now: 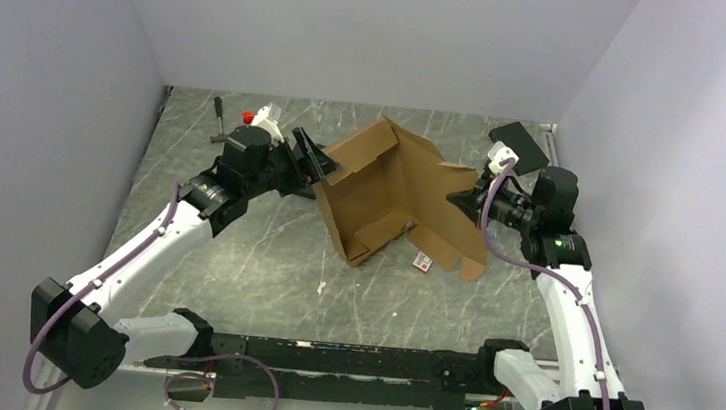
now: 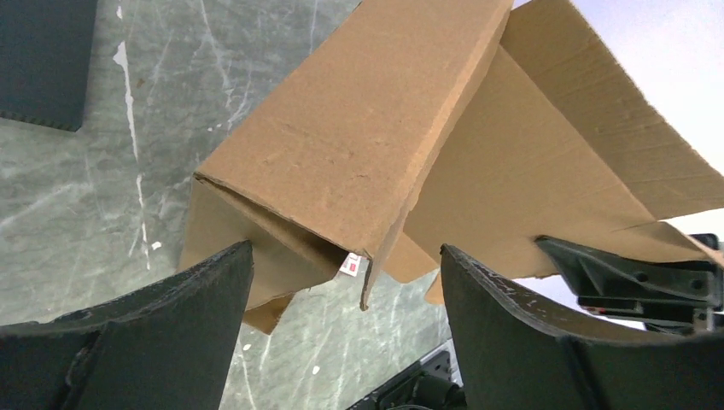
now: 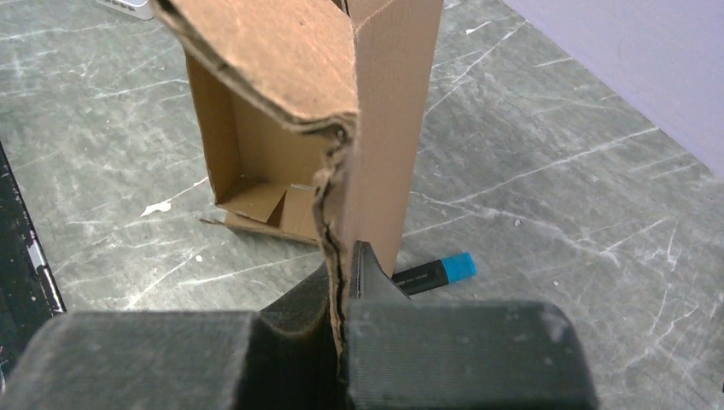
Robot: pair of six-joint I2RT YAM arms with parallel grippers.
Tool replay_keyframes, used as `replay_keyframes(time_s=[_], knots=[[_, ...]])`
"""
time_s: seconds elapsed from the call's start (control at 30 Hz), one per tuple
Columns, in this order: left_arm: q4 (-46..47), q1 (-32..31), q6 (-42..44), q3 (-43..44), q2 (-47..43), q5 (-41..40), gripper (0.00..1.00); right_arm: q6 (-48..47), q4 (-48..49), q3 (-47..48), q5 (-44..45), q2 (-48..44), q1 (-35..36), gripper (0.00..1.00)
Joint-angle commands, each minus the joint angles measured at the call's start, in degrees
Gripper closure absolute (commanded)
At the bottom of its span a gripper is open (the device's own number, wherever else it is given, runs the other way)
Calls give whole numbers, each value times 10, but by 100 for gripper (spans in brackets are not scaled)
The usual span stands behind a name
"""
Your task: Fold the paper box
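The paper box is brown cardboard, half open and tilted up at the table's middle, with flaps spread to the right. My left gripper is at its left wall. In the left wrist view the gripper is open, and the box's folded wall hangs just beyond the wide-apart fingertips. My right gripper is at the box's right side. In the right wrist view it is shut on the edge of a cardboard flap, which stands upright.
A flat black box lies at the back right and another near the left gripper. A black marker with a blue cap lies under the flap. A small red-and-white label lies by the box. Small tools lie at the back left.
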Motion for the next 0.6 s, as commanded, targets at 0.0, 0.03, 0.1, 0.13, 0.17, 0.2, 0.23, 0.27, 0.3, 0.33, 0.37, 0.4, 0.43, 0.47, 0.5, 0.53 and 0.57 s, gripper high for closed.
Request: replay_keyframes(time_s=[0.0, 0.03, 0.1, 0.13, 0.17, 0.2, 0.23, 0.27, 0.3, 0.33, 0.37, 0.4, 0.43, 0.47, 0.5, 0.53, 0.57], knots=[[-24, -22, 51, 39, 13, -47, 16, 4, 32, -1, -12, -1, 8, 100], [-37, -26, 57, 44, 17, -61, 17, 3, 31, -1, -13, -1, 9, 100], [-58, -34, 68, 56, 26, -88, 21, 2, 30, -1, -18, -2, 10, 100], [-66, -38, 74, 62, 30, -106, 22, 2, 30, -1, -19, -2, 10, 100], [-74, -42, 78, 68, 35, -124, 23, 2, 30, -1, -21, -2, 11, 100], [-80, -46, 85, 73, 39, -145, 23, 1, 29, -2, -21, -2, 11, 100], [-84, -50, 91, 78, 43, -158, 25, 1, 28, -2, -22, -3, 11, 100], [-88, -53, 95, 84, 47, -171, 27, 0, 28, -2, -23, -3, 12, 100], [-90, -56, 100, 89, 51, -182, 29, 0, 28, -2, -24, -3, 12, 100], [-95, -59, 103, 96, 58, -195, 30, -1, 27, -2, -25, -3, 13, 100], [-97, -61, 107, 102, 66, -204, 31, -1, 27, -3, -27, -3, 14, 100], [-98, -65, 111, 109, 71, -215, 33, -2, 27, -3, -27, -3, 14, 100], [-97, -67, 114, 113, 76, -223, 35, -3, 27, -4, -27, -3, 15, 100], [-94, -69, 118, 116, 81, -228, 36, -3, 27, -4, -26, -4, 16, 100], [-92, -72, 121, 119, 85, -233, 37, -3, 27, -4, -27, -4, 17, 100], [-93, -73, 124, 123, 90, -237, 38, -2, 27, -5, -27, -5, 17, 100], [-94, -76, 128, 127, 94, -243, 39, -2, 27, -5, -29, -4, 18, 100]])
